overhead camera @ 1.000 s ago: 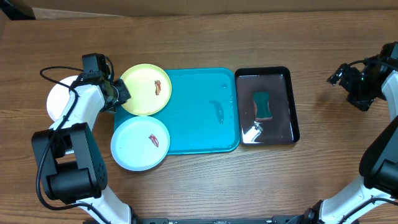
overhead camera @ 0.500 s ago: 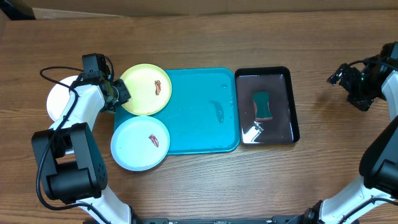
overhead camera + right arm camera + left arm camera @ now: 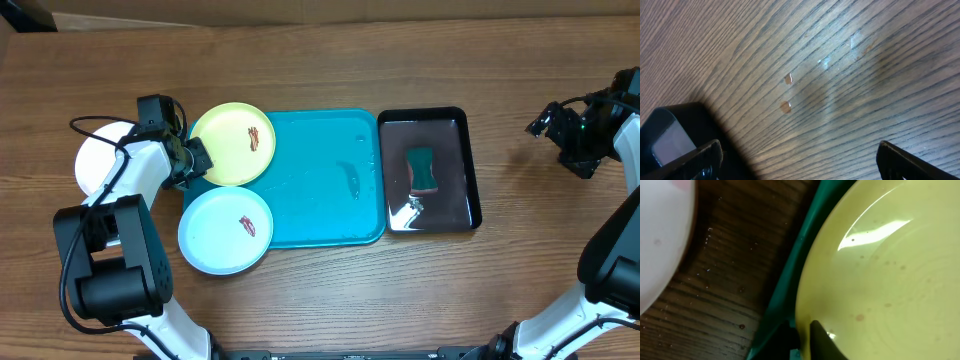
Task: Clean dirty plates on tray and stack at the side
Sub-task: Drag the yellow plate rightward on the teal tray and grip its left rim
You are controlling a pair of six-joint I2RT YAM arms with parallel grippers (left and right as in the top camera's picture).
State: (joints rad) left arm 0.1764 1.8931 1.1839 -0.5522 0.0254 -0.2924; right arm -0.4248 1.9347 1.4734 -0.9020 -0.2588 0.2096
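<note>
The pale yellow-green plate (image 3: pixel 233 144) (image 3: pixel 880 270), marked with a red-brown smear, lies on the far left corner of the turquoise tray (image 3: pixel 320 190) (image 3: pixel 785 290). My left gripper (image 3: pixel 197 158) (image 3: pixel 805 330) is shut on its left rim, one finger above and one below. The pale blue plate (image 3: pixel 226 229), also smeared, rests over the tray's near left corner. The white plate (image 3: pixel 100 158) (image 3: pixel 660 230) sits on the table left of the tray, partly hidden by my left arm. Far to the right, my right gripper (image 3: pixel 545 122) (image 3: pixel 800 155) is open over bare wood.
A glossy black tray (image 3: pixel 455 190) holding a green sponge (image 3: pixel 423 169) stands right of the turquoise tray. Water droplets dot the wood near the left gripper and under the right one. A black cable loops beside the white plate.
My left gripper has shifted slightly toward the front at the yellow-green plate's rim, and the plate has edged a little to the left. The right arm is still.
</note>
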